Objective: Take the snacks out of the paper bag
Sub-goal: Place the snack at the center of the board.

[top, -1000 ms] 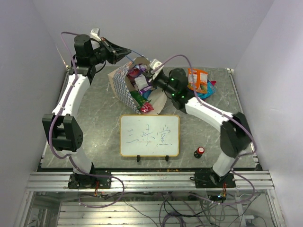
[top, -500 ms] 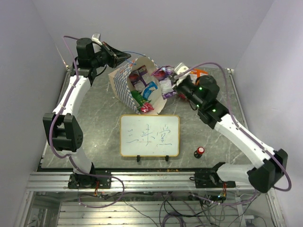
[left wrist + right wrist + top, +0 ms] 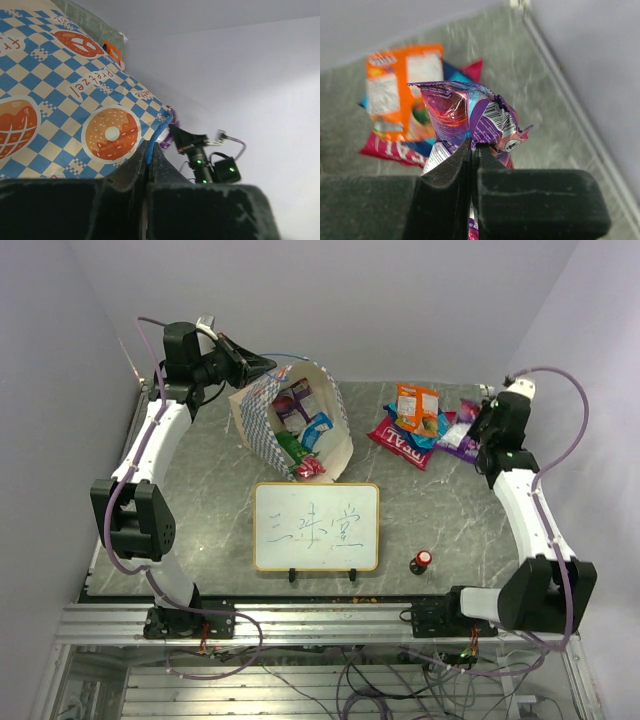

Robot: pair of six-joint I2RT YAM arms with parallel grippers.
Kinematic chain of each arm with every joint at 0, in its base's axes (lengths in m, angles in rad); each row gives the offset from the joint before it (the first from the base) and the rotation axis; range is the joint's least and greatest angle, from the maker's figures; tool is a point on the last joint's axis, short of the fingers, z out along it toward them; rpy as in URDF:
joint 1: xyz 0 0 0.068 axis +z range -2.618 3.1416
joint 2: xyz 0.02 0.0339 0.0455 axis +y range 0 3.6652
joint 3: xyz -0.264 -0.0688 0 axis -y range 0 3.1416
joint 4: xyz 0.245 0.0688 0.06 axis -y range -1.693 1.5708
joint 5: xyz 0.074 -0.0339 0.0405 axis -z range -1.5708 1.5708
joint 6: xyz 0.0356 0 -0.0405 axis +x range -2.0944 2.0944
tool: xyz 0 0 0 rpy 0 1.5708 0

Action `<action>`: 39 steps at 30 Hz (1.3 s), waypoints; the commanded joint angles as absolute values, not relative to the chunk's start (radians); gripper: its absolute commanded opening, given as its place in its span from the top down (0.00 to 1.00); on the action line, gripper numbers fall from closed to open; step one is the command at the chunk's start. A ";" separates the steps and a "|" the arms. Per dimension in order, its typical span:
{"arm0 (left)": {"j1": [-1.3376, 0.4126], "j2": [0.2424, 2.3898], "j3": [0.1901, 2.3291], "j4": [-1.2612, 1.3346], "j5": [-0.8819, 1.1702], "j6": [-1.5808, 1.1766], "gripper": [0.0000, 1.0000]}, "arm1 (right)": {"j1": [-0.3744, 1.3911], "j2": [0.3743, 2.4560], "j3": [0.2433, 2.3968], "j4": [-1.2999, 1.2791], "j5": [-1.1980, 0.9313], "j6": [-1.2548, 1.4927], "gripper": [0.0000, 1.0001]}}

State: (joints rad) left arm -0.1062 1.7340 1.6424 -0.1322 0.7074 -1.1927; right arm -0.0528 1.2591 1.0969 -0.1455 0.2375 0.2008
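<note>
The paper bag [image 3: 262,418] lies tilted at the table's back middle, mouth facing front-right, with several snacks [image 3: 305,430] inside and a small red packet [image 3: 310,468] at its mouth. My left gripper [image 3: 268,364] is shut on the bag's blue cord handle [image 3: 152,144] and holds the bag [image 3: 65,100] up. My right gripper [image 3: 474,433] is shut on a purple packet [image 3: 470,120] above the back right of the table, next to an orange packet [image 3: 416,407] [image 3: 400,85], a red packet [image 3: 398,443] and a blue one lying there.
A framed whiteboard [image 3: 316,526] stands at the front middle. A small red-capped black knob [image 3: 422,560] sits to its right. The table's raised right edge [image 3: 510,470] runs close to my right arm.
My right arm swung from the bag's mouth to the back right of the table, carrying the purple packet over the pile. The left gripper has kept its hold on the handle.
</note>
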 commanded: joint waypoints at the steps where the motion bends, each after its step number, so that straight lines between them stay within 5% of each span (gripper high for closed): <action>1: -0.096 1.731 1.693 -0.147 0.717 -1.158 0.93 | -0.155 1.314 1.011 -0.208 0.107 0.451 1.00; 16: -0.146 1.698 1.660 -0.148 0.726 -1.100 0.93 | -0.325 1.554 0.804 0.088 -0.092 0.556 1.00; 27: -0.181 1.652 1.634 -0.266 0.688 -0.972 0.93 | -0.347 1.474 0.878 -0.129 -0.017 0.474 0.31; 33: -0.187 1.644 1.661 -0.354 0.661 -0.905 0.93 | -0.236 1.413 1.013 -0.277 0.116 0.311 0.22; 39: -0.189 1.636 1.694 -0.415 0.639 -0.868 0.93 | 0.020 1.374 1.111 -0.165 -0.151 0.015 0.23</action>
State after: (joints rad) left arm -0.1829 1.6745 1.6463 -0.3637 0.6724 -0.9211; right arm -0.1219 1.4216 1.0855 -0.2272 0.0246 0.2493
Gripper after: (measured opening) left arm 0.080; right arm 0.777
